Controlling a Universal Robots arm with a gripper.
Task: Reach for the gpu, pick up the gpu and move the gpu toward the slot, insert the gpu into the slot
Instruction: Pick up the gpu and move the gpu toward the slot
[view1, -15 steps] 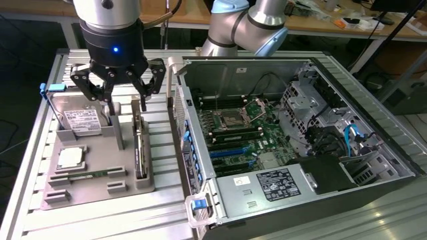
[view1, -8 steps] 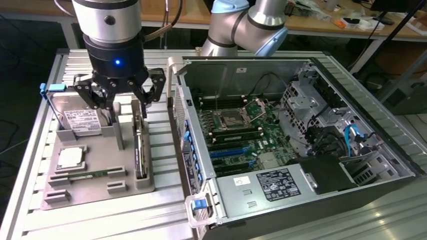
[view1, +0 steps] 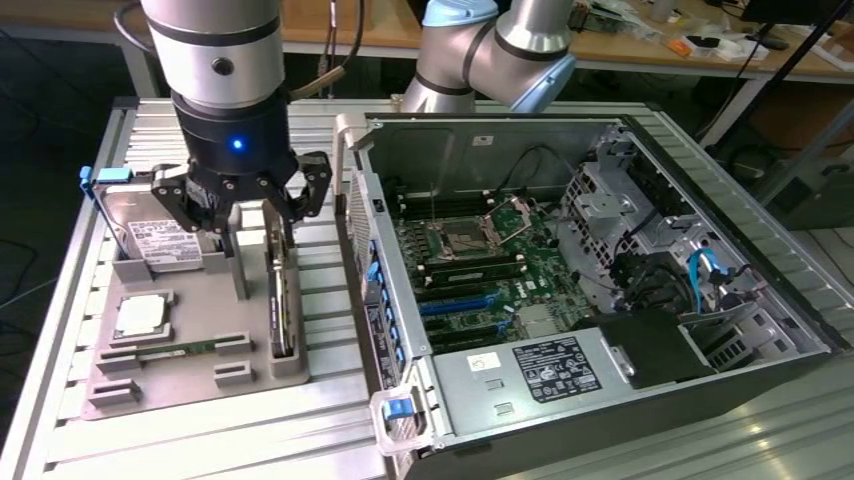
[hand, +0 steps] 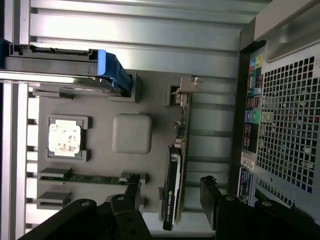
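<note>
The hand (view1: 254, 212) is hovering spread, its fingers straddling the gpu (view1: 278, 290), which is standing on edge in the grey tray (view1: 187, 312) just beside the computer case (view1: 561, 250). A good reach is probably keeping the card centred between the fingers, descending straight, avoiding the hard drive (view1: 154, 235) farther from the case.

Hard drive (view1: 158, 242) partly behind claw (view1: 263, 210)

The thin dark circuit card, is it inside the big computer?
No, the thin dark circuit card stands upright in the grey plastic tray.
</note>
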